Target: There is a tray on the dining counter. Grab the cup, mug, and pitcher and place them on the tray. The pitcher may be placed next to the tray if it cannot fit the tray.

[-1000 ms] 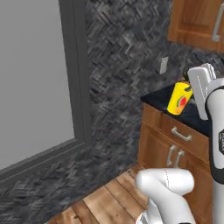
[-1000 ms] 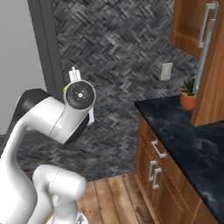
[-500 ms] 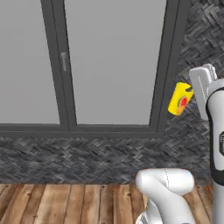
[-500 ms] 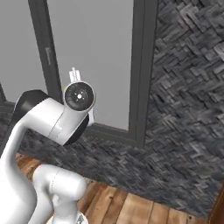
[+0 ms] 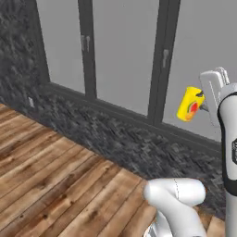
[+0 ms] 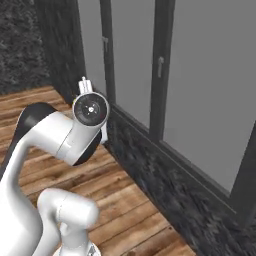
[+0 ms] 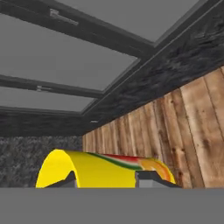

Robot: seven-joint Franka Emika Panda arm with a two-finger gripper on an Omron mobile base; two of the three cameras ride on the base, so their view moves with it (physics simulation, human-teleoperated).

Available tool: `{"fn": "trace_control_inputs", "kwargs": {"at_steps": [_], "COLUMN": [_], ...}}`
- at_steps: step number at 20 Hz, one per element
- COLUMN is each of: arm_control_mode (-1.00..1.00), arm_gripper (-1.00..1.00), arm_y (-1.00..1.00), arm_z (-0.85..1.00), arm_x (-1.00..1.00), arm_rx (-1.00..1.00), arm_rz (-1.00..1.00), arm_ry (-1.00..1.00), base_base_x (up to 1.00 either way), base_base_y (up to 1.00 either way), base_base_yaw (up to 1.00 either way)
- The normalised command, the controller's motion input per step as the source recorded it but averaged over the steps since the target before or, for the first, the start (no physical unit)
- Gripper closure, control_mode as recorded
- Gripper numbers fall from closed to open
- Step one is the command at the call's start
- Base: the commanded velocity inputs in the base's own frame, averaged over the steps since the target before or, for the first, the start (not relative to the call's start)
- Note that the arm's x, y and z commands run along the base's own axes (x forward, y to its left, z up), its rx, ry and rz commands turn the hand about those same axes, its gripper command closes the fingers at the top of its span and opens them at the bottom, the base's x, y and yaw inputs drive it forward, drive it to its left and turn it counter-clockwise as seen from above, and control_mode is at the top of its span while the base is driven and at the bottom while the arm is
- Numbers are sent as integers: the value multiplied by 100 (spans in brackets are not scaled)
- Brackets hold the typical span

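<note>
My gripper (image 5: 202, 104) is shut on the cup (image 5: 190, 104), a small yellow tumbler with a red-orange mark, and holds it tilted in the air well above the floor. In the hand view the cup (image 7: 105, 168) lies on its side between my two dark fingertips (image 7: 148, 178), its open mouth to the left. The tray, the dining counter, the mug and the pitcher are out of view.
Tall grey windows with dark frames and handles stand ahead, above a low wall of dark herringbone tiles (image 5: 106, 134). A wooden plank floor (image 5: 51, 185) spreads to the left. The same windows (image 6: 200, 100) fill the right of the right base view.
The whole picture has swung: the base has turned away from the tiled kitchen counter and cabinets toward the windows and floor. The cup stays in my gripper at the same height.
</note>
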Motion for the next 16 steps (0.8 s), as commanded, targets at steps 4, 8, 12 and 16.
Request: {"fn": "trace_control_inputs", "kwargs": {"at_steps": [4, 8, 12, 16], "arm_control_mode": [100, 100, 100, 100], "arm_gripper": [100, 100, 100, 100], "arm_y": [0, 0, 0, 0], "arm_z": [0, 0, 0, 0], "arm_x": [0, 0, 0, 0], "arm_rx": [0, 0, 0, 0], "arm_rz": [0, 0, 0, 0], "arm_ry": [0, 0, 0, 0], "base_base_x": [0, 0, 0, 0], "base_base_y": [29, 36, 20, 24], "base_base_yaw": [90, 85, 86, 83]}}
